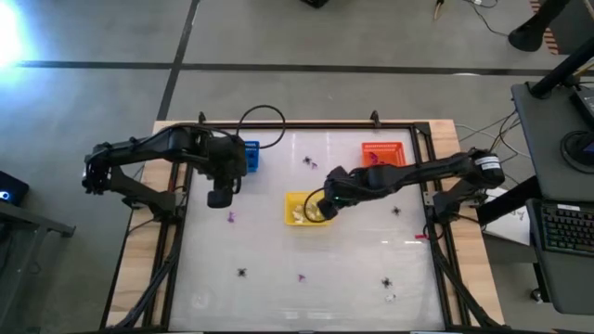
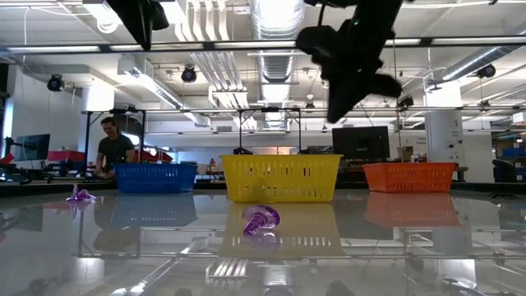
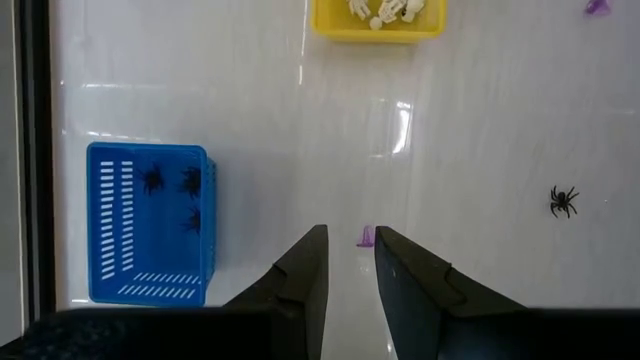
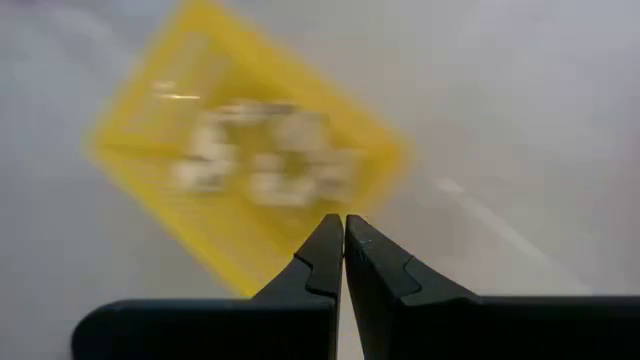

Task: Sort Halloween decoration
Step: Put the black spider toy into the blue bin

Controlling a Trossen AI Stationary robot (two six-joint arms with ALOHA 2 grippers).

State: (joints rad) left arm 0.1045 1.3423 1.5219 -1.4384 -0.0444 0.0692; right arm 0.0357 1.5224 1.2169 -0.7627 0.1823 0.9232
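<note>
White tabletop (image 3: 480,120) | purple trinket (image 3: 365,237) beyond left pincer (image 3: 350,262) (parted)

bright overhead light glares on the glossy table (image 1: 371,260) — right wrist view blurred.

The left arm reaches in from the counter's left edge, bent at the elbow, its wrist turned down toward the surface. The left gripper (image 1: 219,197) hangs above the left half of the counter, fingers (image 3: 305,285) parted by a narrow gap with nothing between them. The right arm stretches from the right edge toward the middle. The right gripper (image 1: 327,208) points down there, its fingers (image 4: 322,265) pressed together, empty.
</note>
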